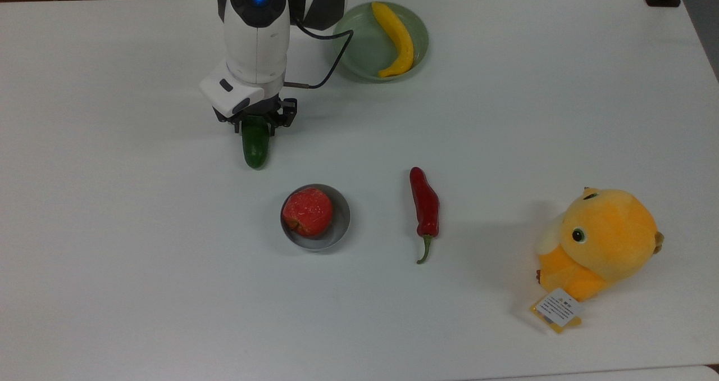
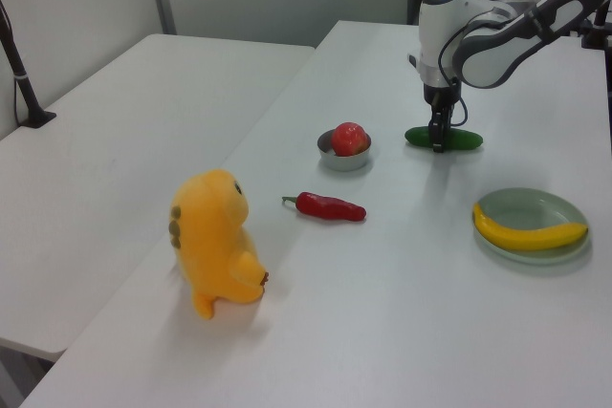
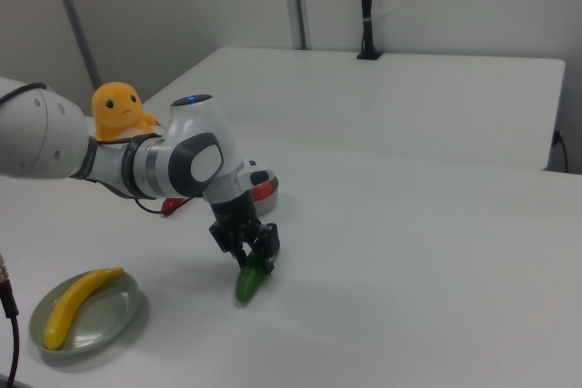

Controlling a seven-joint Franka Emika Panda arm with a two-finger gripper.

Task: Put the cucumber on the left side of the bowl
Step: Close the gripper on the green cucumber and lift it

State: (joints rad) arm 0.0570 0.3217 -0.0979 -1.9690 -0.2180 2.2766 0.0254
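Listing, largest first:
Table: white tabletop [image 1: 505, 117], bearing everything.
Arm: white Franka arm's black two-finger gripper [image 1: 256, 121], lowered onto the cucumber's middle, fingers straddling it across its width; whether already clamped, cannot tell.
Cucumber: smooth dark green straight cucumber [image 1: 255, 148], flat on the table, long axis running up-down in the top view, one end toward the bowl.
Bowl: small round grey metal bowl [image 1: 340, 223], holding a red apple [image 1: 306, 211], near the cucumber, apart.

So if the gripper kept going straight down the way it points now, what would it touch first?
The cucumber. The gripper points down at the table with a finger on each side of the cucumber's middle, so the cucumber lies right in its line. Whether the fingers already touch it is unclear; they look close around it.
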